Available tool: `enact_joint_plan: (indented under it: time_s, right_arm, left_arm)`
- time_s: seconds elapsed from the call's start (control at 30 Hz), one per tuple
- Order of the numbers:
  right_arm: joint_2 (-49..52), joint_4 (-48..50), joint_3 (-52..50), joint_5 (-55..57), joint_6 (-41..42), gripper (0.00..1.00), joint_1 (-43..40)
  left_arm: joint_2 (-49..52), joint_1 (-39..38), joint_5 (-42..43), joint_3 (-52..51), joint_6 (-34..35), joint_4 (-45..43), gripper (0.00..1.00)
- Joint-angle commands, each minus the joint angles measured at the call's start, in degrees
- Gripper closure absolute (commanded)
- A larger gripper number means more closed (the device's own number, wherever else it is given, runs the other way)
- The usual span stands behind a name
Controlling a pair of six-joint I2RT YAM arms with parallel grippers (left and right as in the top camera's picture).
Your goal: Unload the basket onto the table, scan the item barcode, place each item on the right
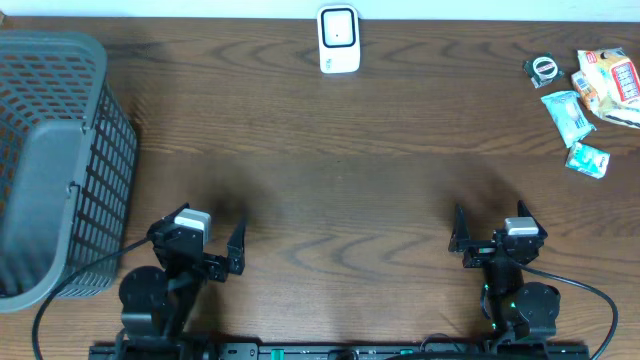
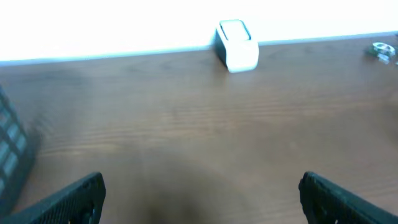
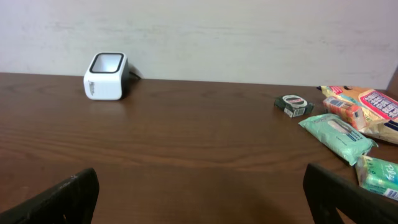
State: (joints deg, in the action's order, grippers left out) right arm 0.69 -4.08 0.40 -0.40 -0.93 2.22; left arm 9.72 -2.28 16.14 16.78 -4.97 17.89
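A white barcode scanner (image 1: 338, 40) stands at the table's far edge, also seen in the left wrist view (image 2: 237, 45) and the right wrist view (image 3: 106, 76). Several packaged items lie at the far right: a teal packet (image 1: 567, 115) (image 3: 339, 134), a smaller teal packet (image 1: 587, 159) (image 3: 378, 175), an orange snack packet (image 1: 610, 82) (image 3: 373, 112) and a small round item (image 1: 543, 68) (image 3: 294, 104). My left gripper (image 1: 197, 232) (image 2: 200, 180) and my right gripper (image 1: 495, 225) (image 3: 200, 174) sit near the front edge, both open and empty, far from the items.
A grey mesh basket (image 1: 95, 150) fills the left side, its corner showing in the left wrist view (image 2: 9, 149). Bare brown wood lies between the grippers and the scanner. A cable loops beside each arm base.
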Motion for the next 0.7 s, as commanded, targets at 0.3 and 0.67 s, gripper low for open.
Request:
enact_joint_plan:
  time_s: [0.3, 0.67]
  right_arm:
    - [-0.4, -0.3, -0.1, -0.2, -0.9, 0.01, 0.5]
    - [-0.4, -0.3, -0.1, -0.2, -0.9, 0.01, 0.5]
  left_arm:
    - [-9.2, 0.2, -1.9, -15.6, -0.8, -19.7, 0.02]
    - [-9.6, 0.3, -12.1, -16.5, 7.1, -14.0, 0.02]
